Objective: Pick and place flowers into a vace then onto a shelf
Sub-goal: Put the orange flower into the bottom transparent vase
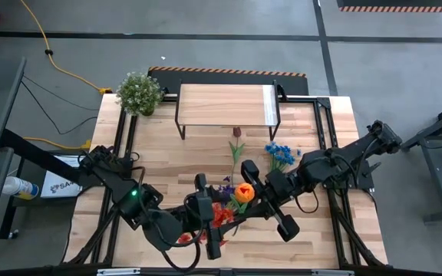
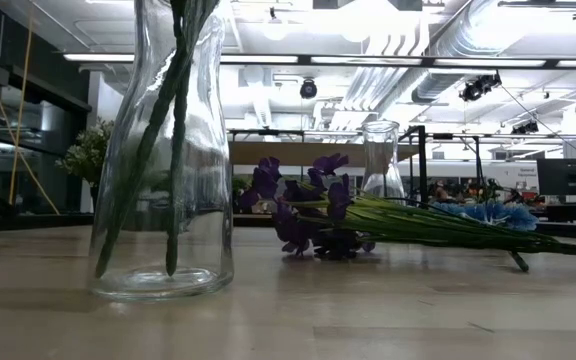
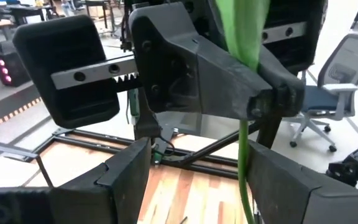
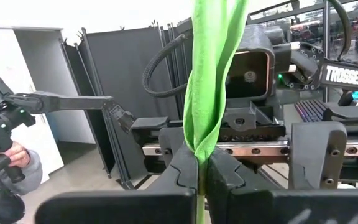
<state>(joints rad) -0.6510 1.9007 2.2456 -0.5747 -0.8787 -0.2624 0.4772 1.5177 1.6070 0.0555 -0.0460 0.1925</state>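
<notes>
Table (image 1: 305,230): wood-plank top on a black frame, carrying all items below.

Shelf (image 1: 225,103): light wood top with a white strip at its right end, black legs, standing at the far middle of the table, nothing on it.

Left arm: reaches in from the left edge to the near middle. Left gripper (image 1: 208,218) has its fingers (image 3: 123,174) set apart around the green stem of the orange flower.

Right arm: comes in from the right edge. Right gripper (image 4: 199,167) is clamped tight on a green stem (image 4: 211,68) of the orange flower (image 1: 244,192), which is held above the near middle, just beside the left gripper.

Vase: clear glass, upright on the table, two green stems standing inside it in the low view.

Plant (image 1: 139,93): bushy green, at the far left corner beside the shelf.

Other flowers, all but the red ones lying on the table:
- maroon flower (image 1: 236,133), just in front of the shelf
- blue flowers (image 1: 279,154), right of the maroon one
- purple flowers (image 2: 303,205), near the middle, beside a second glass vessel (image 2: 380,160) in the low view
- red flowers (image 1: 221,216), in the vase, under the left gripper
</notes>
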